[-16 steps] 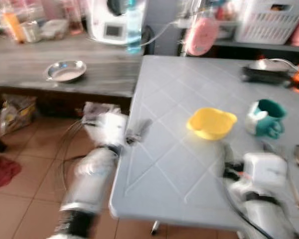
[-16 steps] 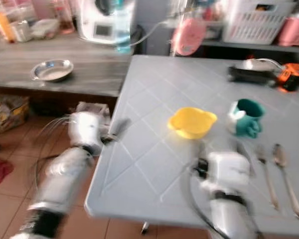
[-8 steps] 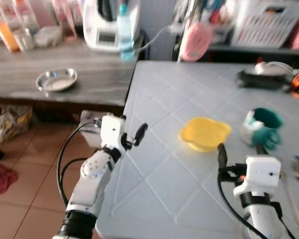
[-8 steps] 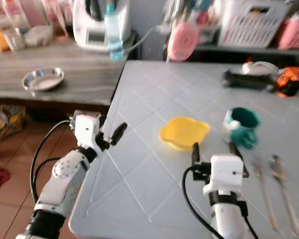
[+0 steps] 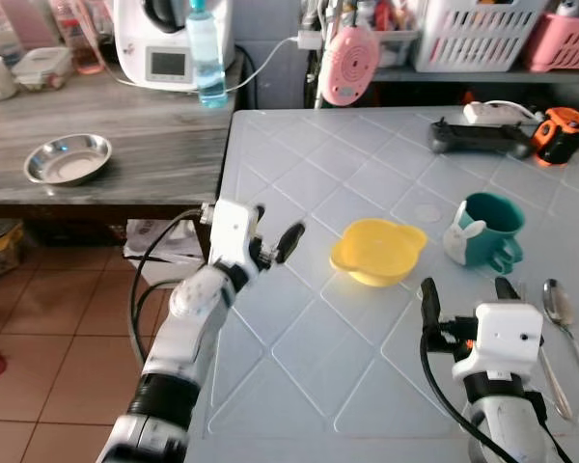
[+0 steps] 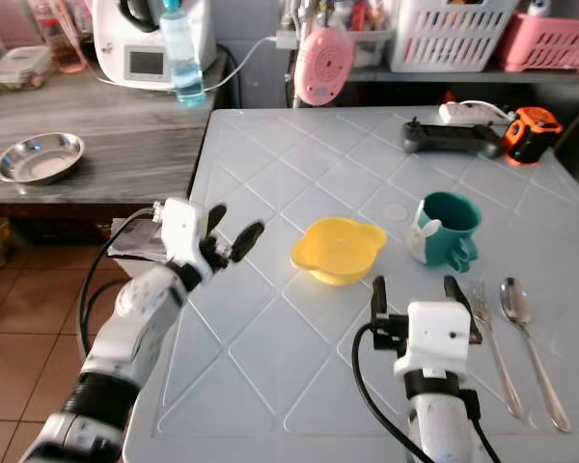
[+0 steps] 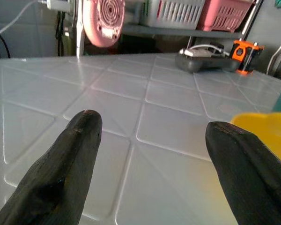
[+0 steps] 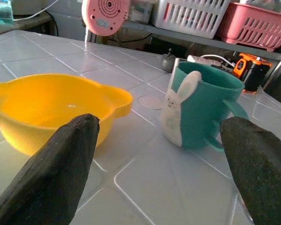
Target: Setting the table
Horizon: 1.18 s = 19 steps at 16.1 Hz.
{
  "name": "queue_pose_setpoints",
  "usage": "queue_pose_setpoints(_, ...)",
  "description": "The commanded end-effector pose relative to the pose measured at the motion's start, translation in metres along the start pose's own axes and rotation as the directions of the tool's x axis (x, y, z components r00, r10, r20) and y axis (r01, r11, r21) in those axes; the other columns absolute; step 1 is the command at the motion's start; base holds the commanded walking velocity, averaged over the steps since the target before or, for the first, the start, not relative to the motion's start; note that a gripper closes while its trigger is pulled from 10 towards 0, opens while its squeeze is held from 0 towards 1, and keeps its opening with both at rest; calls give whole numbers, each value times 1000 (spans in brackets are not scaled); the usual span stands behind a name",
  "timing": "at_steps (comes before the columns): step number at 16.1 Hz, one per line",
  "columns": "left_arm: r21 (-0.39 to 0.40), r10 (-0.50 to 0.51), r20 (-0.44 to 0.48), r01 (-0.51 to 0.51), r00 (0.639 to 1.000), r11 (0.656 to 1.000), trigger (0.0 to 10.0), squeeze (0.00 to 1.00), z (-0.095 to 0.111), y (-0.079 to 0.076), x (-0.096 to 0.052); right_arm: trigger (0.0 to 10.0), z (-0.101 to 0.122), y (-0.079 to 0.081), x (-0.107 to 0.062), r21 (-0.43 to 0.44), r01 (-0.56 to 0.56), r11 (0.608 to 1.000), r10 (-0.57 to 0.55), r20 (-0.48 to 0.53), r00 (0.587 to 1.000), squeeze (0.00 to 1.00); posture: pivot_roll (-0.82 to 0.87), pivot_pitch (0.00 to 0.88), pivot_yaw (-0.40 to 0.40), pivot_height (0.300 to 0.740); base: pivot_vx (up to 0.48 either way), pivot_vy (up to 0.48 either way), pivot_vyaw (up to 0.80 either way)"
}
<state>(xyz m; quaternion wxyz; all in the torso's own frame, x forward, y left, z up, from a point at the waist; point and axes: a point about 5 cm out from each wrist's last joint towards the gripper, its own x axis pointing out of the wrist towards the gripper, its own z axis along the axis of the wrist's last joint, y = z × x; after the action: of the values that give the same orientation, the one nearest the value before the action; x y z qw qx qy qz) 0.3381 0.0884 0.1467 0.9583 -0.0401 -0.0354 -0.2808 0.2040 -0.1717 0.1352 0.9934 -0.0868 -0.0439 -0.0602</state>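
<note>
A yellow bowl (image 5: 378,251) sits near the middle of the grey table (image 5: 309,154). A teal mug (image 5: 485,231) with a white bunny stands just to its right. A fork (image 6: 492,333) and a spoon (image 6: 529,347) lie side by side near the table's right front. My left gripper (image 5: 275,230) hovers open over the table's left part, a short way left of the bowl, holding nothing. My right gripper (image 5: 466,294) is open and empty in front of the bowl and mug. The right wrist view looks between the bowl (image 8: 51,105) and the mug (image 8: 203,110).
A wooden counter (image 5: 125,125) to the left holds a steel dish (image 5: 68,159), a water bottle (image 5: 204,58) and a white appliance (image 5: 164,43). At the table's far side are a pink fan (image 5: 347,66), a black controller (image 5: 481,137) and an orange tape measure (image 5: 563,135).
The camera has shifted and the picture has sharpened. My left gripper has come from the table's left edge in over the table, nearer the bowl. The right gripper stays in much the same place.
</note>
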Motion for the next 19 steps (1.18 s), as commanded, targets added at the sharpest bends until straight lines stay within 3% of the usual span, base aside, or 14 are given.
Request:
queue_pose_setpoints(1, -17, 9, -20, -10, 1000, 1000, 10000, 0, -3, 6, -1, 10000, 3, 2, 0, -6, -1, 1000, 1, 6, 1000, 243, -36, 90, 16, 740, 0, 0, 0)
queue_pose_setpoints(7, -67, -167, -66, 163, 984, 984, 10000, 0, 1, -9, 9, 10000, 2, 9, -1, -18, -55, 998, 55, -1, 998, 239, -38, 91, 25, 740, 0, 0, 0)
queue_pose_setpoints(10, -30, -187, -80, 185, 979, 982, 10000, 0, 1, -8, 7, 10000, 5, 17, 1, -56, -121, 991, 122, 10, 993, 243, -33, 90, 27, 740, 0, 0, 0)
queue_pose_setpoints(12, 28, -140, -87, 142, 986, 989, 10000, 0, -1, 5, -7, 10000, 13, 18, 12, -150, -210, 966, 218, 33, 975, 235, -23, 92, 28, 740, 0, 0, 0)
queue_pose_setpoints(15, 53, -105, -162, 114, 981, 992, 10000, 0, -16, 20, -31, 10000, 27, 7, 34, -170, -316, 933, 326, 35, 945, 239, -4, 98, 24, 740, 0, 0, 0)
queue_pose_setpoints(17, 52, -98, -172, 109, 980, 993, 10000, 0, -17, 21, -38, 10000, 28, -5, 47, -183, -426, 886, 429, -25, 903, 0, 12, 103, 12, 740, 0, 0, 0)
queue_pose_setpoints(19, 47, -98, -170, 107, 981, 993, 10000, 0, -17, 19, -38, 10000, 25, -13, 51, -172, -485, 857, 477, -89, 874, 0, 19, 103, 6, 740, 0, 0, 0)
